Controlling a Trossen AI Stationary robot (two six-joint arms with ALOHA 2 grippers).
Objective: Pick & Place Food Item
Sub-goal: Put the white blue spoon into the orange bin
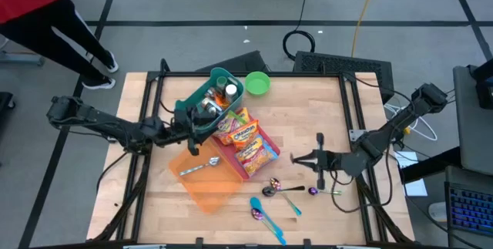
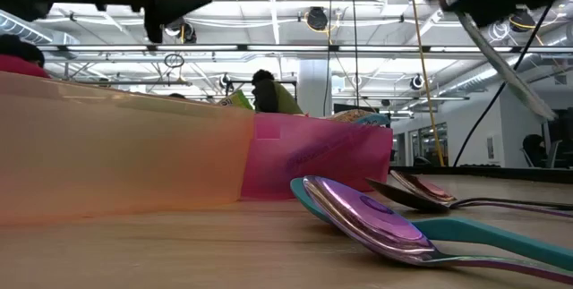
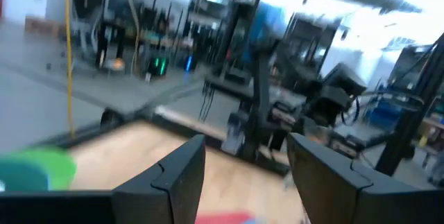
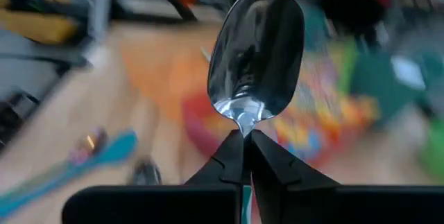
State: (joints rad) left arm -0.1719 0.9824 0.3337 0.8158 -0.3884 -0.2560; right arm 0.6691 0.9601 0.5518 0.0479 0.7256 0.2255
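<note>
The left gripper (image 1: pixel 187 120) hangs over the teal basket (image 1: pixel 209 99), fingers apart; whether they hold anything is hidden. Snack packets (image 1: pixel 248 143) lie in the pink tray (image 1: pixel 263 137). The right gripper (image 1: pixel 314 159), outstretched over the table, is clamped on a silver spoon (image 4: pixel 255 57).

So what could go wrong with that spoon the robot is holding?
1. The right pincer pinches the spoon only at its thin neck, so it might twist or slip out.
2. Other spoons lie on the table nearby; a dropped spoon could knock them about.
3. The left pincer sits by the angled green basket over the pink tray, so the arms might bump there.
</note>
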